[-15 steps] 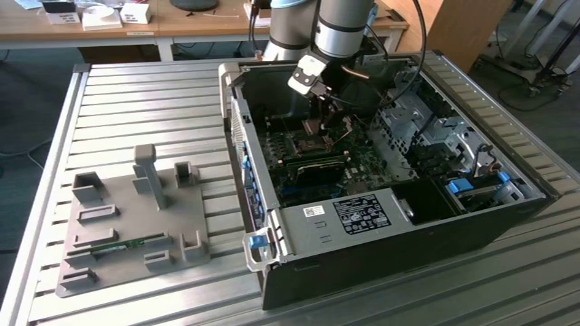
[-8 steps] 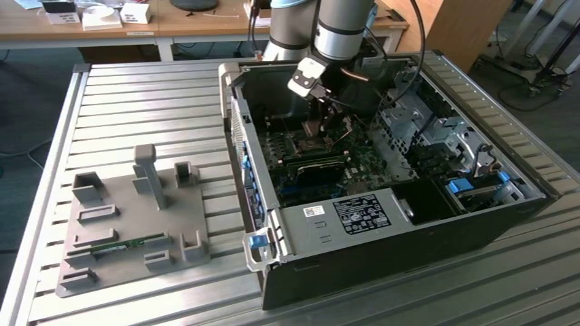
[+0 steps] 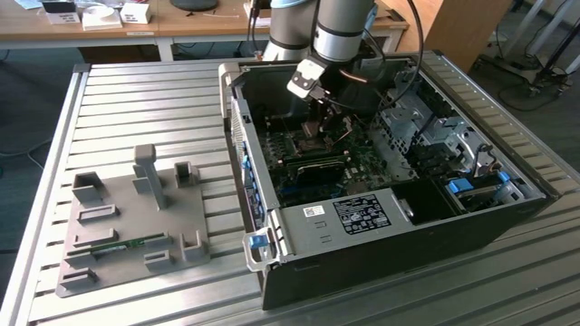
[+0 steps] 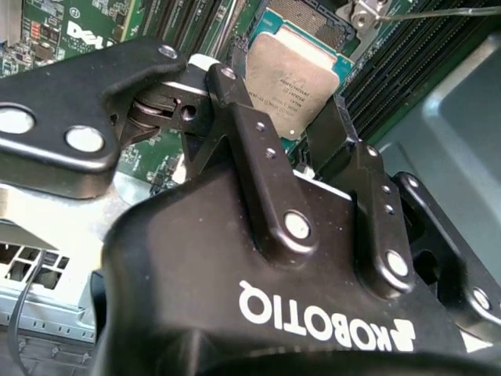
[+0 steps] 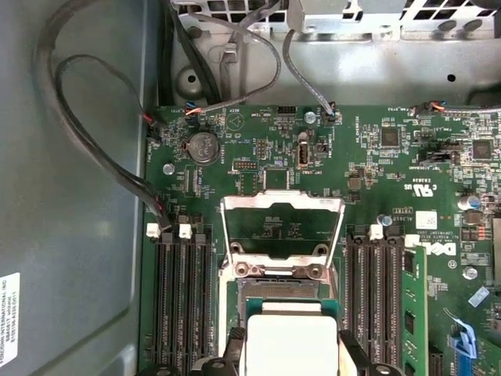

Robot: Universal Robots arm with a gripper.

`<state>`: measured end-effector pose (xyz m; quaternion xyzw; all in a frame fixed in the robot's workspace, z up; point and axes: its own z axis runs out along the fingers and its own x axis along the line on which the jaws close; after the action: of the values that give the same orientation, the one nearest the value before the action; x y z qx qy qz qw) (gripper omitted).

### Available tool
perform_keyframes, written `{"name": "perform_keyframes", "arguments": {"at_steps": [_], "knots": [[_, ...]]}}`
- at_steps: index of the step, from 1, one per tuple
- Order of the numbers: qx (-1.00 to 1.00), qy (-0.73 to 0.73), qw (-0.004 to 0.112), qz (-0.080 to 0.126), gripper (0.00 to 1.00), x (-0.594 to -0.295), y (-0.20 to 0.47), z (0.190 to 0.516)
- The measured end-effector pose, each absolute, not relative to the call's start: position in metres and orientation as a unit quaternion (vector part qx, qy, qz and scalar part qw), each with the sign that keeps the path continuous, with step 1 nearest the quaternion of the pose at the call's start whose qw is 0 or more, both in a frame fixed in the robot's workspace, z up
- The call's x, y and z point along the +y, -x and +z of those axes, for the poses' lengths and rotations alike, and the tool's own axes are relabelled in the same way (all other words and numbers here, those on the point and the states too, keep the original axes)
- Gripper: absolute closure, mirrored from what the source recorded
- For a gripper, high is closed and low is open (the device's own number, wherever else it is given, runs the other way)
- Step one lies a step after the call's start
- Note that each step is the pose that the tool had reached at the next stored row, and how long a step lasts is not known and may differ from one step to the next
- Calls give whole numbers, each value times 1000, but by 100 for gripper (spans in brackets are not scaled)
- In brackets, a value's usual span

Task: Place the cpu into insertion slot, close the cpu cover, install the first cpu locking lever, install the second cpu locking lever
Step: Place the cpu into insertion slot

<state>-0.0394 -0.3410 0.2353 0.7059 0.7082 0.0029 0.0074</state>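
In the exterior view, my arm reached steeply down into the computer case [image 3: 390, 251], with the gripper [image 3: 314, 128] low over the motherboard. In the second wrist view, the fingers [image 4: 249, 141] pinched the cpu [image 4: 293, 74] by its edges over the insertion slot [image 4: 313, 16]. In the first wrist view, the cpu cover [image 5: 282, 205] stood open. I judged the chip needed lowering level and square.
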Motion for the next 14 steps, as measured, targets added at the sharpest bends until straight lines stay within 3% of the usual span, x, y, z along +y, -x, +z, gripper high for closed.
{"name": "perform_keyframes", "arguments": {"at_steps": [14], "knots": [[708, -706, 8, 3, 46, -340, 40, 225]]}}
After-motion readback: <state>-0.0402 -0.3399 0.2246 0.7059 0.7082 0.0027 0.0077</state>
